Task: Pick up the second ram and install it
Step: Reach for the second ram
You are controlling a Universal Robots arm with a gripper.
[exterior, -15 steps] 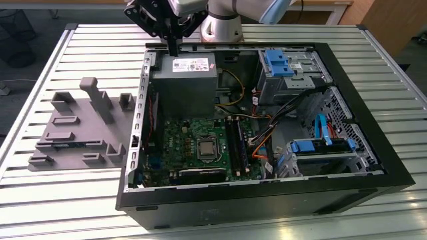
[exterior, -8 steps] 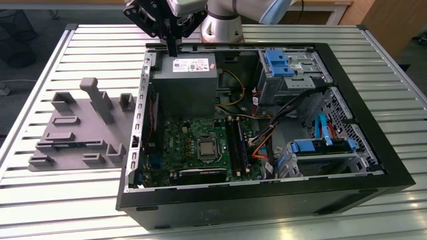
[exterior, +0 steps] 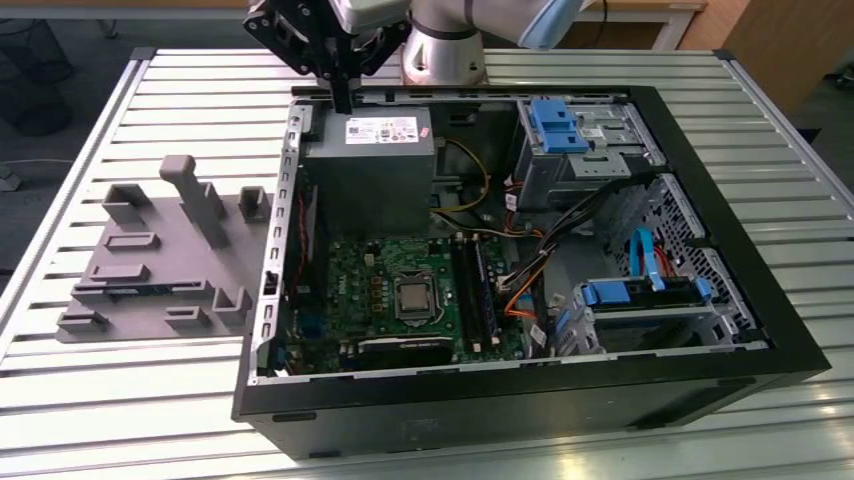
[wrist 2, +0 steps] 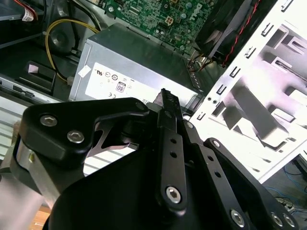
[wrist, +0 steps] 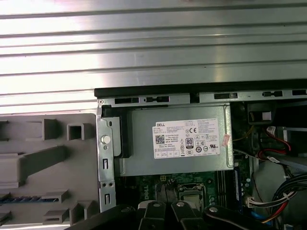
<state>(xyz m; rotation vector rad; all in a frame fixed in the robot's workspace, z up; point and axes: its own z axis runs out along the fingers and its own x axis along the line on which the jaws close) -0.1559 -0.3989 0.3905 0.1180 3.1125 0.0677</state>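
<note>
A slatted metal surface [exterior: 200, 70] is seen carrying a grey moulded holder [exterior: 160, 250] at the exterior view's left and an open black computer case [exterior: 534, 390] at its right. The second ram [exterior: 134, 291], a narrow blue-green stick, is found standing on its edge in a slot near the holder's near left corner, well apart from the case; its blue edge is also caught in the first wrist view [wrist: 29, 199].

The pincer [exterior: 344, 105] is held above the case's far left corner, over the far edge of the grey power supply [exterior: 371, 165]. Its fingers [wrist 2: 166, 98] are seen pressed together, with nothing gripped between them.

Nearer than the power supply, the green motherboard [exterior: 387, 290] is laid flat in the case. Further right, two drive cages with blue latches are fitted, one far [exterior: 561, 125] and one near [exterior: 641, 292].
</note>
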